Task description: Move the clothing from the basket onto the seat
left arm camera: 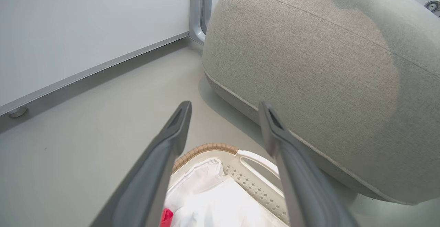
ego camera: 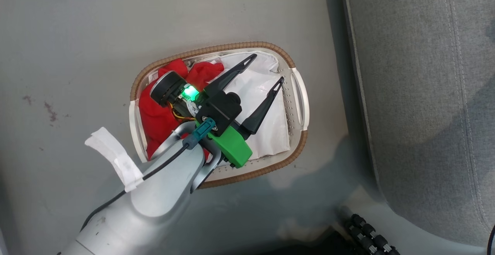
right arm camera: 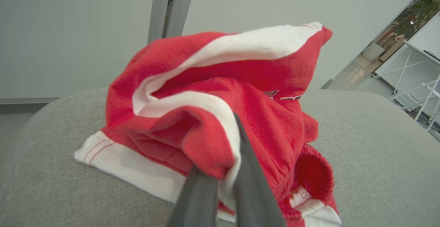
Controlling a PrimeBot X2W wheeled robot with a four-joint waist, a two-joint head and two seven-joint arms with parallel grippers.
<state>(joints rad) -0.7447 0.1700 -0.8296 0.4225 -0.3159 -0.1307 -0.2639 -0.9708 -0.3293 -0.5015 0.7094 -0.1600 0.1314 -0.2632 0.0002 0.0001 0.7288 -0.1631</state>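
The basket (ego camera: 297, 96) stands on the grey floor, its brown woven rim (left arm camera: 206, 148) also in the left wrist view. Red clothing (ego camera: 158, 112) lies bunched in its left part, beside a white plastic liner (ego camera: 267, 104). My left gripper (ego camera: 267, 67) hovers open over the liner with nothing between its fingers (left arm camera: 178, 127). On the seat (right arm camera: 361, 158) rests a red garment with white stripes (right arm camera: 220, 93), and my right gripper (right arm camera: 225, 165) is shut on a fold of it. The same seat (ego camera: 421, 92) stands just right of the basket.
A pale wall panel with a grey post (left arm camera: 201, 10) rises behind the sofa. A white tape tag (ego camera: 116, 158) hangs off my left forearm. A black ribbed part (ego camera: 367, 235) lies at the lower right on the floor. A white shelf frame (right arm camera: 419, 72) stands far right.
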